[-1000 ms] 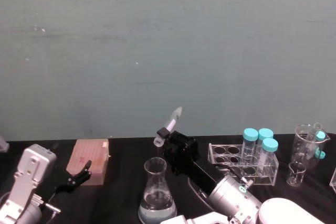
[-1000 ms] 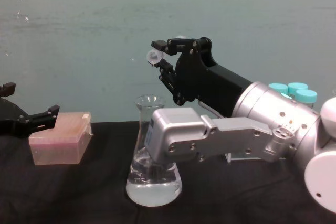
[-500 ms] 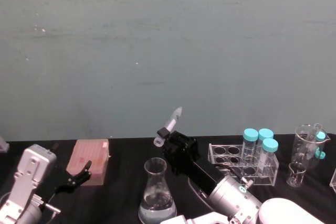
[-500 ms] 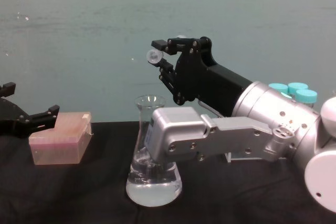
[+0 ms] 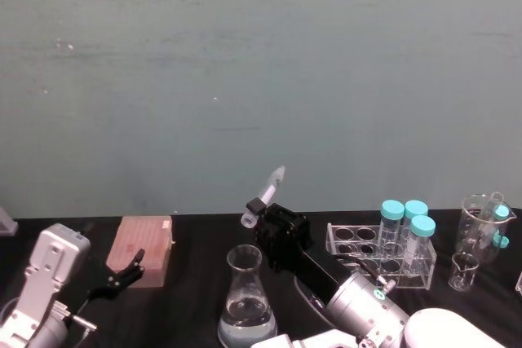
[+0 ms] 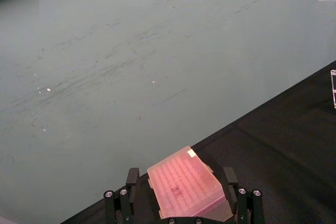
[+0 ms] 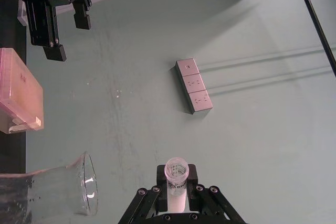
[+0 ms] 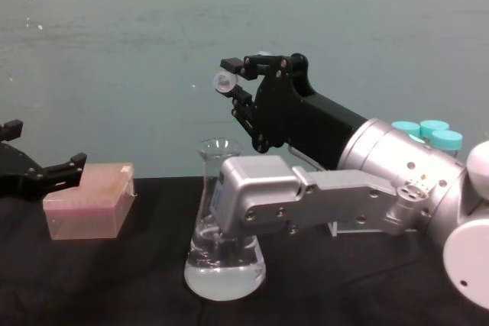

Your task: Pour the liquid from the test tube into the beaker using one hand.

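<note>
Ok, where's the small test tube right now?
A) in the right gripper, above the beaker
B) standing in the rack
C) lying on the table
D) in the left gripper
A: the right gripper is shut on the test tube, which is tilted rim-down above the mouth of the beaker and not touching it.

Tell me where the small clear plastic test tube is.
Chest view: the test tube is held in the right gripper, just above the clear glass conical flask.
</note>
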Robot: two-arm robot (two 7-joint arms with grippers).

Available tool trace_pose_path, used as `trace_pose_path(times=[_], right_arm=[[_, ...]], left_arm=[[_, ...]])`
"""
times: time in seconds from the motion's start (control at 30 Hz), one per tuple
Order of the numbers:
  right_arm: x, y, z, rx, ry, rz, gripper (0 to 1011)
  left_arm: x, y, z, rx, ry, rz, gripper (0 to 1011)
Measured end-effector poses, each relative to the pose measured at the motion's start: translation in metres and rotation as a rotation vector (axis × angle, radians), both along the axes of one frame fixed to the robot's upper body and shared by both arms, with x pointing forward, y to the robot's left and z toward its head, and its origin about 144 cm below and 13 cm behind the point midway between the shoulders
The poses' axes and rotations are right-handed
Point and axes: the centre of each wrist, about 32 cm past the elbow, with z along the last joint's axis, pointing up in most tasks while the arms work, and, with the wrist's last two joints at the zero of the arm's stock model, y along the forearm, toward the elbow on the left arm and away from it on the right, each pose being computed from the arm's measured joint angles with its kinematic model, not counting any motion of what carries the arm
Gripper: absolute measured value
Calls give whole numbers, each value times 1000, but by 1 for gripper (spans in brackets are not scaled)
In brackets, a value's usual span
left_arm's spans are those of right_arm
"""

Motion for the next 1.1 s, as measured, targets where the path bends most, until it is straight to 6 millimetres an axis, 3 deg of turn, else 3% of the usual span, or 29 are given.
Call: trace_pose_path(times=[0.37, 0.63, 1.1], right_arm=[[-2, -1, 2, 25, 7, -5, 208], [-4, -3, 19, 110, 188, -15, 208], [-4, -6, 30, 176, 305, -38, 208]], left_arm=[[0, 0, 0, 0, 0, 0, 1000], [0, 0, 0, 0, -1, 0, 1000], [0, 0, 0, 0, 0, 0, 1000]])
